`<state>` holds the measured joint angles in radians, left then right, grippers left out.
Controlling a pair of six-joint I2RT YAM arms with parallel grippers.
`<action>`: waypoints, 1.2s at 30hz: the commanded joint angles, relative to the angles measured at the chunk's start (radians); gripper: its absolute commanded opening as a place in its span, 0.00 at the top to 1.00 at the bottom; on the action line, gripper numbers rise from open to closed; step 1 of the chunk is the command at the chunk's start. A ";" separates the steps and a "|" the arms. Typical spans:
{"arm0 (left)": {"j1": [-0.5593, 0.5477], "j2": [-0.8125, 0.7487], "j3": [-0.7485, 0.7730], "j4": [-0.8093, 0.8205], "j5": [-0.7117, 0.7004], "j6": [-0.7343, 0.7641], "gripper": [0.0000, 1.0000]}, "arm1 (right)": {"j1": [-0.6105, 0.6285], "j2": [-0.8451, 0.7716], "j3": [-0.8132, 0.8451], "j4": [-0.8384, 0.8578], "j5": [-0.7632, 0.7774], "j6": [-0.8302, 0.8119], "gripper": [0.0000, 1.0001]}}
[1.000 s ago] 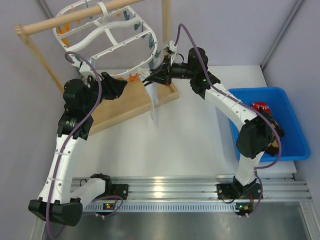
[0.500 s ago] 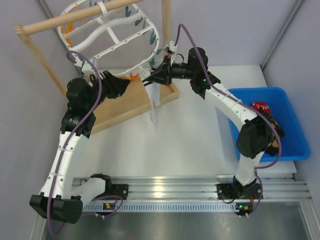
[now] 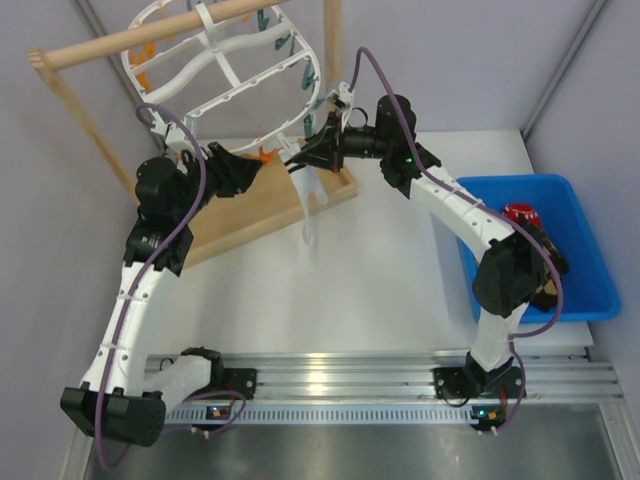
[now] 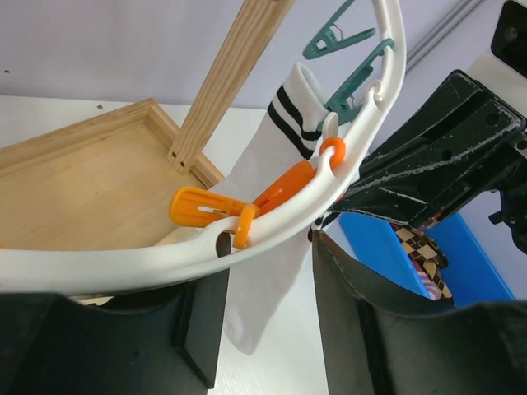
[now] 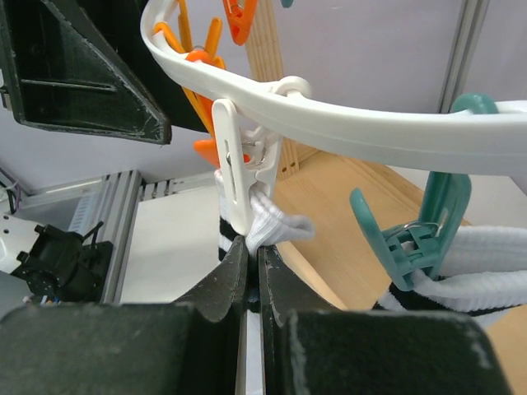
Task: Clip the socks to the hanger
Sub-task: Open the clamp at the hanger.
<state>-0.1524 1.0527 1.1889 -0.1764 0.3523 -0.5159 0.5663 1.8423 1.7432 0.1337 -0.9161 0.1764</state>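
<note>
Right gripper [image 5: 248, 251] was clamped on the sock [image 5: 276, 224] cuff just beneath a white clip [image 5: 233, 164] on the hanger [image 5: 370, 123]; the cuff needed to be seated fully in the clip before being released.

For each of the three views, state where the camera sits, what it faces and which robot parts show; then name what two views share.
Top external: above and behind the bases, looking down on the white plastic oval hanger; the left arm and right arm show whole.
Left wrist: on the left gripper, facing the hanger's rim and an orange plastic clip; its jaws stand open.
Right wrist: on the right gripper, facing the rim; its jaws pinch the white sock with dark cuff bands.
Shared: both wrist views show that sock.
</note>
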 commanded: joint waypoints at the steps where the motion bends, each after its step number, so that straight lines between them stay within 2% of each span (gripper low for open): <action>1: -0.003 -0.051 -0.003 0.068 0.031 0.057 0.50 | -0.006 -0.038 0.026 0.047 -0.021 0.003 1.00; 9: -0.003 -0.146 -0.011 -0.090 0.068 0.119 0.43 | -0.006 -0.041 0.026 0.050 -0.020 0.003 1.00; 13: -0.004 -0.169 -0.028 -0.187 0.138 0.129 0.44 | -0.006 -0.048 0.022 0.050 -0.020 0.003 1.00; 16: -0.003 -0.192 -0.054 -0.192 0.186 0.131 0.44 | -0.006 -0.057 0.012 0.055 -0.020 0.003 1.00; 22: -0.003 -0.180 -0.052 -0.138 0.229 0.113 0.48 | -0.006 -0.061 0.003 0.058 -0.026 0.003 1.00; 28: -0.004 -0.148 -0.045 -0.009 0.194 0.063 0.52 | -0.006 -0.063 0.001 0.061 -0.027 0.011 1.00; 36: -0.018 -0.122 -0.057 0.126 -0.002 0.118 0.53 | -0.006 -0.063 0.003 0.063 -0.030 0.015 1.00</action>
<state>-0.1638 0.9360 1.1347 -0.1940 0.4355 -0.4309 0.5663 1.8416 1.7412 0.1345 -0.9287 0.1864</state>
